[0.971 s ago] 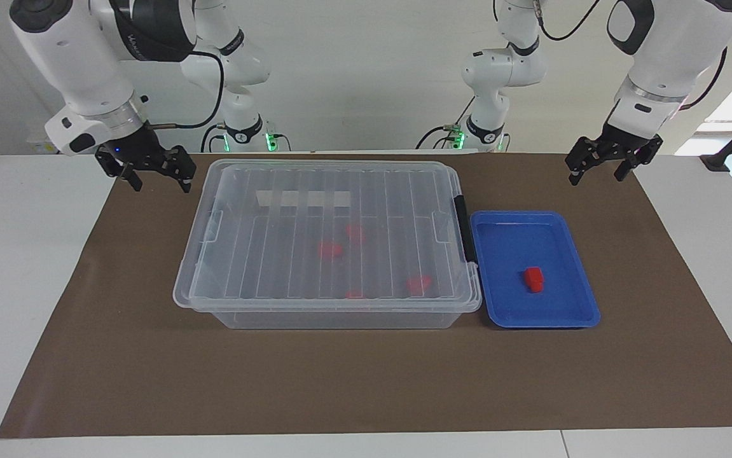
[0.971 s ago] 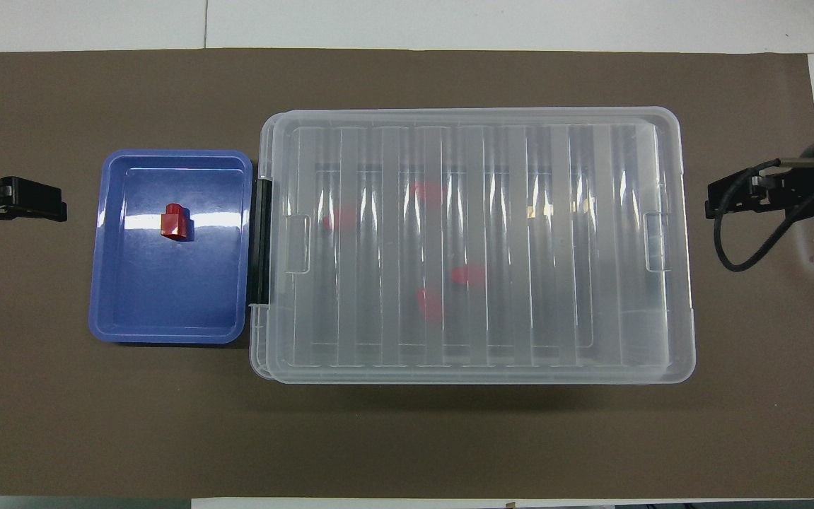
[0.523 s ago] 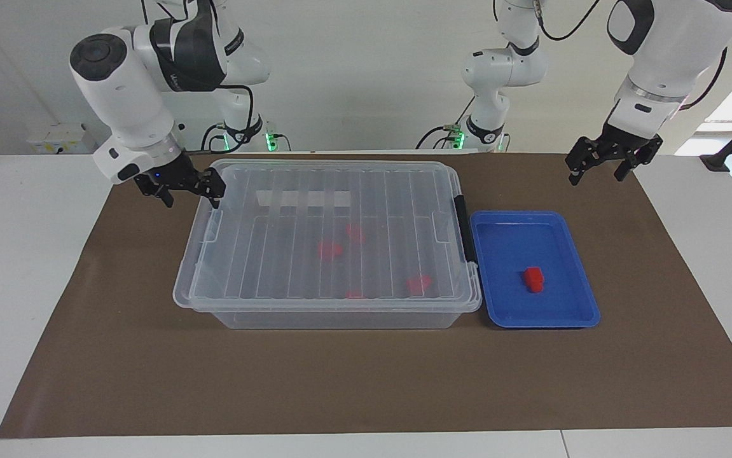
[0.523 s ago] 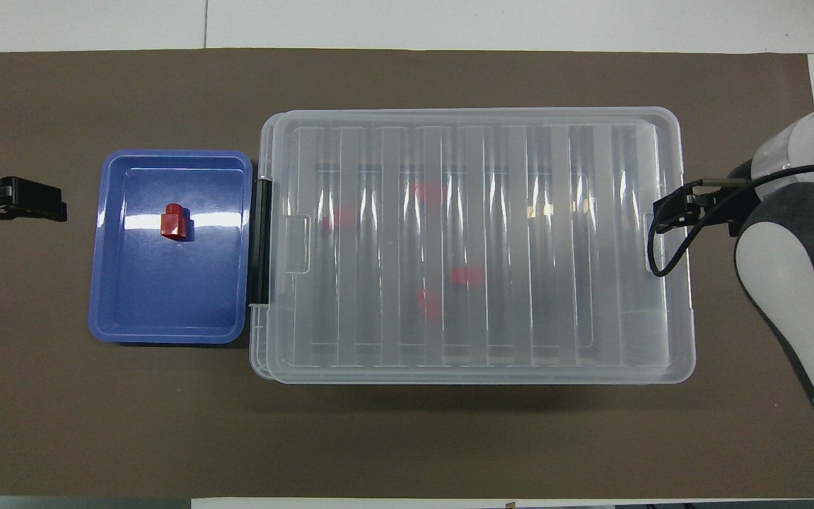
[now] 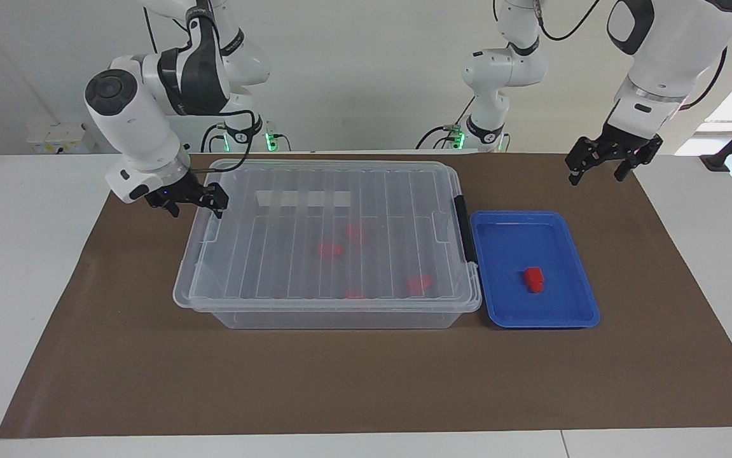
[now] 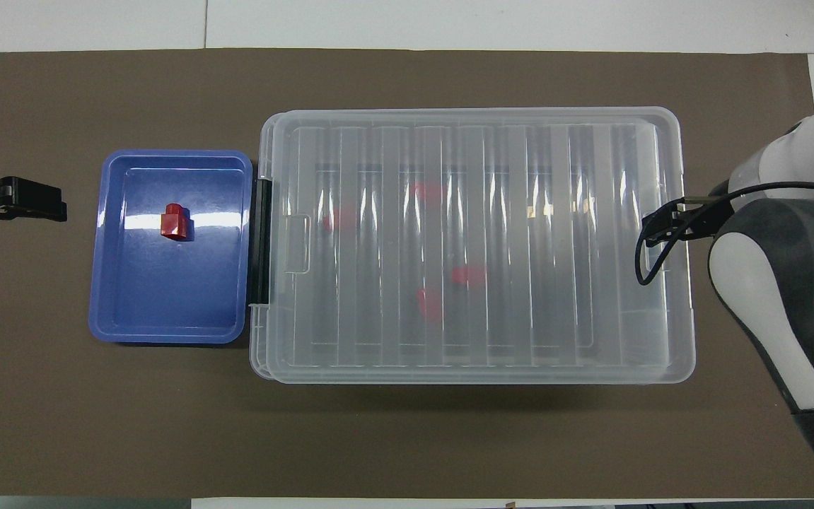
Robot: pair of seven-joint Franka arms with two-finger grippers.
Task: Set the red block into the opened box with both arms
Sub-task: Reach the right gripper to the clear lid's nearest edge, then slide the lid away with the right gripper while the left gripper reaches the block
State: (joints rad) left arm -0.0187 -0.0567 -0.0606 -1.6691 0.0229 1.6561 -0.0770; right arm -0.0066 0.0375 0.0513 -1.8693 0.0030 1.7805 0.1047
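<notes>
No legible writing; right gripper (image 5: 194,202) hovering at box (image 5: 327,242) edge, left gripper (image 5: 614,162) waiting, both fingers apart

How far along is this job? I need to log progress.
Nothing looks done: the small red block lies in the shallow blue tray, and the clear plastic box has its ribbed lid on. In hand: the open right gripper is at the lid's edge. The open left gripper waits. Left: opening the box, moving the block.

Shallow blue tray (image 5: 579,315) at three o'clock of the facing view, brown mat (image 5: 340,381) covering white worktop (image 5: 16,254)
</notes>
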